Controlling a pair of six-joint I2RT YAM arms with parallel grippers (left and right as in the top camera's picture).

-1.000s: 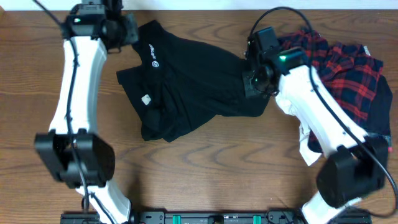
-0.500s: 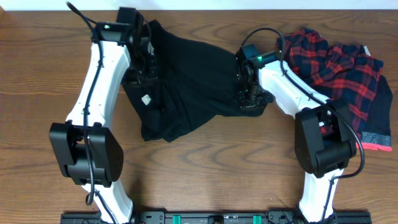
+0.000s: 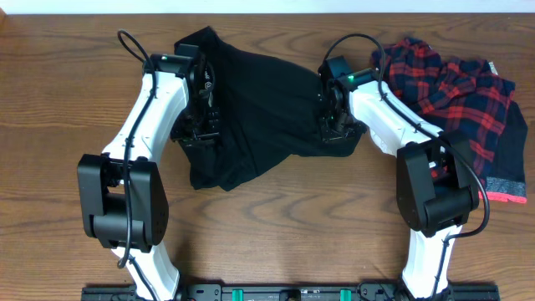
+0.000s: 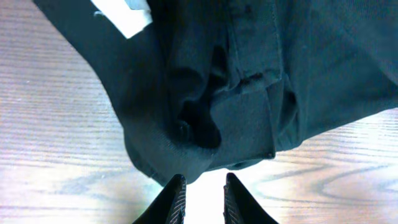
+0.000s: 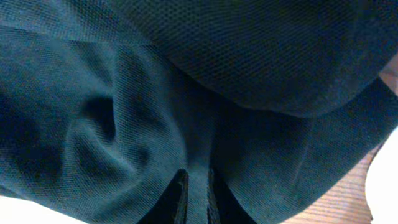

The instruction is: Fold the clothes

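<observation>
The black shirt (image 3: 259, 100) is spread on the desk (image 3: 267, 242), the right tool (image 5: 196, 177) just over its right part, not yet gripping it; the left tool (image 4: 203, 180) is held slightly parted, empty, at its left edge.

The left arm (image 3: 144, 113) and right arm (image 3: 386, 125) comprise white tubular links, black joint housings, green wrist lights and looping black cables; the left claw (image 4: 203, 178) and right claw (image 5: 196, 174) bear slim black fingers.

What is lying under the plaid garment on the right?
A dark piece with a red edge pokes out from beneath the plaid garment on its right; the plaid covers the rest, so anything else there is hidden.
</observation>
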